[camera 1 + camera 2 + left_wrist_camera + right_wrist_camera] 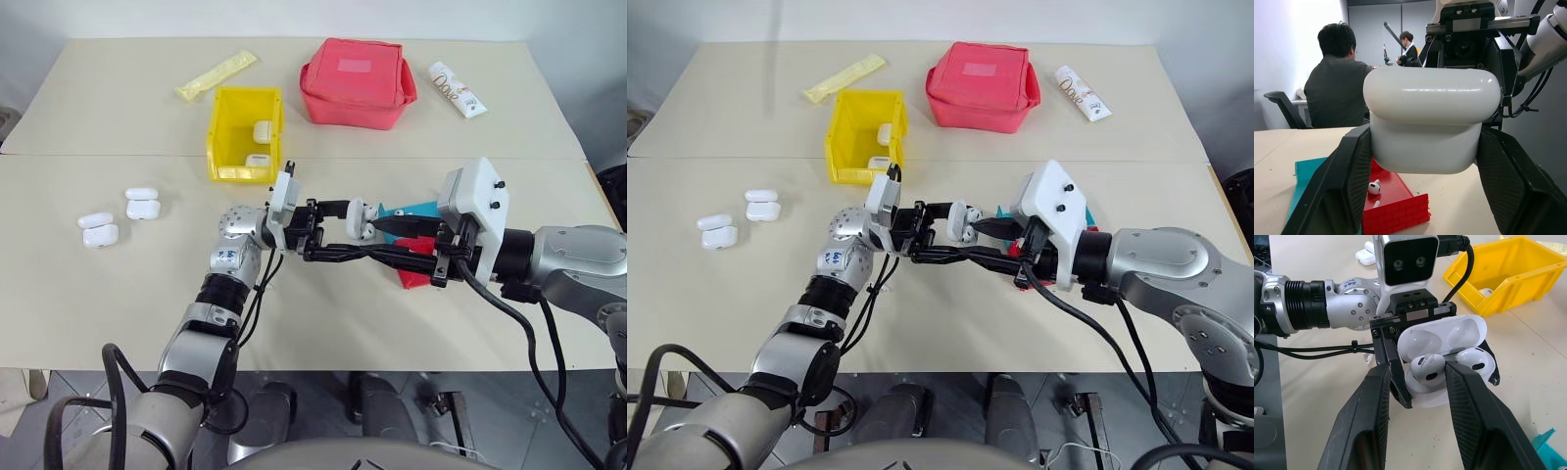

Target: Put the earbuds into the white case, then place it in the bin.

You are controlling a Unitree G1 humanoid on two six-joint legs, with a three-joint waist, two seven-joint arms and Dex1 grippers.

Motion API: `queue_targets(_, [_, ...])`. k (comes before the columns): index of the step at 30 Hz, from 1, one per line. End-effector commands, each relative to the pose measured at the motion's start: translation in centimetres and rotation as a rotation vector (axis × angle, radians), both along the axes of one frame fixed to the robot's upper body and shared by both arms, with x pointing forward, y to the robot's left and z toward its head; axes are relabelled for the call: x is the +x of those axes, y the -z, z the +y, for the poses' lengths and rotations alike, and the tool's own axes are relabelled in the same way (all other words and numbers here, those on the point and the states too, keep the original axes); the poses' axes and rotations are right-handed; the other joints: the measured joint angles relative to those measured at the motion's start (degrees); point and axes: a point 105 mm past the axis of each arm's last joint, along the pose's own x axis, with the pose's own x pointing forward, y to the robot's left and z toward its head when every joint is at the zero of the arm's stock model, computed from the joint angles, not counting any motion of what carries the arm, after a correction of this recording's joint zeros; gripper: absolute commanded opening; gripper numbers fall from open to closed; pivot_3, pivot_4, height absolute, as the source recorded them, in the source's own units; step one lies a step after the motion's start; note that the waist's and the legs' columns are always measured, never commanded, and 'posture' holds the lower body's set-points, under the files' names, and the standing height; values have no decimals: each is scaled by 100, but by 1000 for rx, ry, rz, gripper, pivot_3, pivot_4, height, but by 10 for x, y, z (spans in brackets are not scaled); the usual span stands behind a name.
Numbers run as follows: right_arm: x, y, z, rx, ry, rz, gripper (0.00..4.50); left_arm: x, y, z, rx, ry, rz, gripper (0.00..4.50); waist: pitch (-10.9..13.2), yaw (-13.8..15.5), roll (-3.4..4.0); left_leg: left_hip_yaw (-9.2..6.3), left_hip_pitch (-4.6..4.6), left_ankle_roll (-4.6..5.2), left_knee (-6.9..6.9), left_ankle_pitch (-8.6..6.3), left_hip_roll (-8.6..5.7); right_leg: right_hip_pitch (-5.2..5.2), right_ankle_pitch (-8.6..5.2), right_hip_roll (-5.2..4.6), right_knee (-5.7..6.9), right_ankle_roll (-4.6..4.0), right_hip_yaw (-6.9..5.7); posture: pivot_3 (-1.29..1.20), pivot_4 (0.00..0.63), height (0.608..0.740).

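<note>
My left gripper (351, 233) is shut on the white case (356, 217) and holds it in the air over the middle of the table, lid open. The case (1432, 122) sits between the two black fingers (1347, 186). From the right, my right gripper (1418, 377) meets the case and is open at one earbud (1427, 372), which rests at the case's near socket. A second earbud (1474, 360) sits in the other socket. Another earbud (1374, 187) lies in the tray below. The yellow bin (220, 127) stands behind the grippers with two white cases in it.
A blue-and-red tray (419, 208) lies under my right gripper. A red pouch (355, 80), a white tube (457, 88) and a yellow packet (217, 75) lie at the back. Spare white cases (142, 204) sit at the left. People (1334, 83) sit beyond the table.
</note>
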Motion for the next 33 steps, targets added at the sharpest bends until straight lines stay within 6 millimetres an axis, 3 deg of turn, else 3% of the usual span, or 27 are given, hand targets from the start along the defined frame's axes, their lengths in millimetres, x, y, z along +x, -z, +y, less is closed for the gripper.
queue_targets(1, [-4,-10,1,6,-10,-47,1788,-3,-7,1,-9,26,-37,2779,0,0,0,0,0,0,0,0,0,0,0,0,0,0,0,0,150,740])
queue_targets(24, [1,-18,-2,8,5,-86,1788,-5,-1,2,14,42,-5,2779,0,-1,0,0,0,0,0,0,0,0,0,0,0,0,0,0,150,740])
queue_targets(33, [-1,-38,3,4,5,-183,1788,-2,1,-5,81,-20,-78,2779,0,-5,1,0,0,0,-1,0,0,-1,0,0,0,0,0,0,150,740])
